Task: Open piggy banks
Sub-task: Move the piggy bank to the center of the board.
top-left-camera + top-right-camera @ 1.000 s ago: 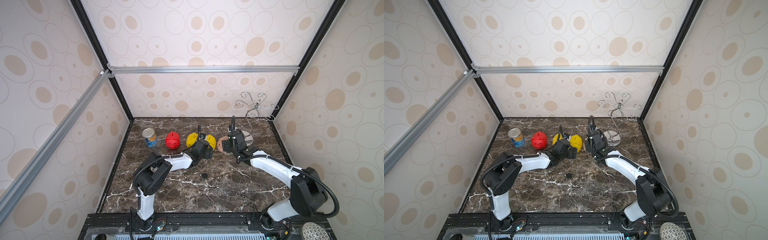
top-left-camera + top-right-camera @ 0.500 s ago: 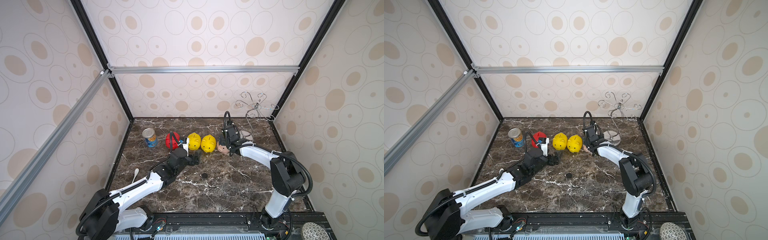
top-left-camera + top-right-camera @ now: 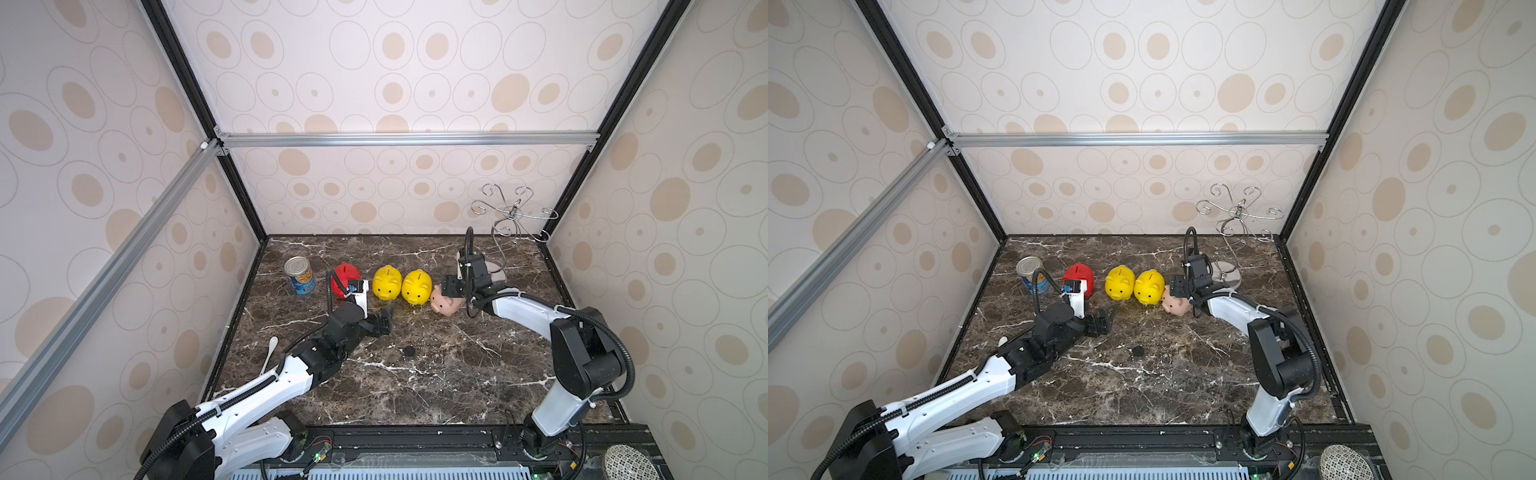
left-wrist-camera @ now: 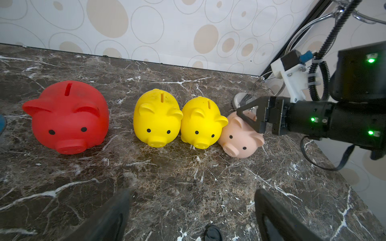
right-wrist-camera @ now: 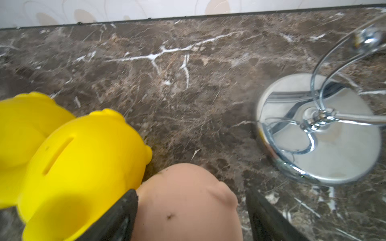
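Right tool (image 3: 451, 290) straddles the pale pink piggy bank (image 3: 445, 306) right of centre, jaws apart; left tool (image 3: 385, 322), also apart, sits just below a yellow piggy bank (image 3: 386, 283).

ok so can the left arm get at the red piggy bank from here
probably yes: the left tool is open, only bare marble lies between it and the red piggy bank, and the right tool is off straddling the pink piggy bank
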{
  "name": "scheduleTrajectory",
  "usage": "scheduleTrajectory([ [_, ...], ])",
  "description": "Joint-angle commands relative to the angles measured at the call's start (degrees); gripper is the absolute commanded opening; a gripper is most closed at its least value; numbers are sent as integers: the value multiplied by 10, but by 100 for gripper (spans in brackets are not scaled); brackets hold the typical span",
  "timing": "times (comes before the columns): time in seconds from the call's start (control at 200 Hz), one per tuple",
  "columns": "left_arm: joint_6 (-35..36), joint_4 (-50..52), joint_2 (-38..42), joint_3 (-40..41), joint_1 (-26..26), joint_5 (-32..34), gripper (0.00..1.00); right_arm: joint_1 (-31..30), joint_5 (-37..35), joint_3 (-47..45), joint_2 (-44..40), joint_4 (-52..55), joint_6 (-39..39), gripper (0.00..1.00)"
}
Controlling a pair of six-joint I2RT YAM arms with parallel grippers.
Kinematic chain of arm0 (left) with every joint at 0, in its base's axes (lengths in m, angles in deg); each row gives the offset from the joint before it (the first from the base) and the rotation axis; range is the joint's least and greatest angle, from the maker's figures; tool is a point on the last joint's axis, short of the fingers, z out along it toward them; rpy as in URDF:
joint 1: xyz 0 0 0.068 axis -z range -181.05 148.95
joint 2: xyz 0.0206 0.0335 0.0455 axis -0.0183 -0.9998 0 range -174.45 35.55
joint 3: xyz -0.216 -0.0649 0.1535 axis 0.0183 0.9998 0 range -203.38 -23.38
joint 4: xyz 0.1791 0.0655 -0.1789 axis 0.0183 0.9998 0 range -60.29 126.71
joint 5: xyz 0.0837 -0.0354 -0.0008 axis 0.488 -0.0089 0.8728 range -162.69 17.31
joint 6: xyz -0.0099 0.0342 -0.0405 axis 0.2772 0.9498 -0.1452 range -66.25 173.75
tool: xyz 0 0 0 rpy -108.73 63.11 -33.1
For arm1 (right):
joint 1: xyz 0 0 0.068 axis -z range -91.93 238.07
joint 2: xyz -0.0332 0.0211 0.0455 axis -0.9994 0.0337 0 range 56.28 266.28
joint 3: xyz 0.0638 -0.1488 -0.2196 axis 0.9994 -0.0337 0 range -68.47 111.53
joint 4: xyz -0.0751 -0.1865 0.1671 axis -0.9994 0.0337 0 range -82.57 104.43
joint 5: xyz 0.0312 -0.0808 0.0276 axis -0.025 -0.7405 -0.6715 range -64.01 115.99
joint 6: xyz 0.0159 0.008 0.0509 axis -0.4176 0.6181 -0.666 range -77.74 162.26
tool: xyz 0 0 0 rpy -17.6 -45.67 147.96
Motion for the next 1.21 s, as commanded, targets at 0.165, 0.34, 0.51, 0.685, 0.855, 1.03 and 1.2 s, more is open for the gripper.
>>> scheduleTrajectory([
  [0.165,7,-13,-31,-4,-2,-24,92,-4,168,-89,-45,-17,38,76],
  [0.34,-2,-17,-26,1,-3,-31,92,-39,182,-128,-56,-65,-3,72],
  [0.51,-15,-20,-14,17,-2,-39,91,-63,182,-155,-64,-131,-86,72],
  [0.685,-20,-16,-6,24,-2,-45,91,-63,144,-114,-121,-19,-50,79],
  [0.855,-36,-28,8,47,-2,-58,94,-61,86,-135,-211,69,-32,86],
  [1.03,-57,-39,32,88,-3,-55,99,-63,224,-196,-240,44,-64,88],
  [1.2,-52,-31,47,91,-2,-60,100,-65,247,-190,-214,54,-48,100],
])
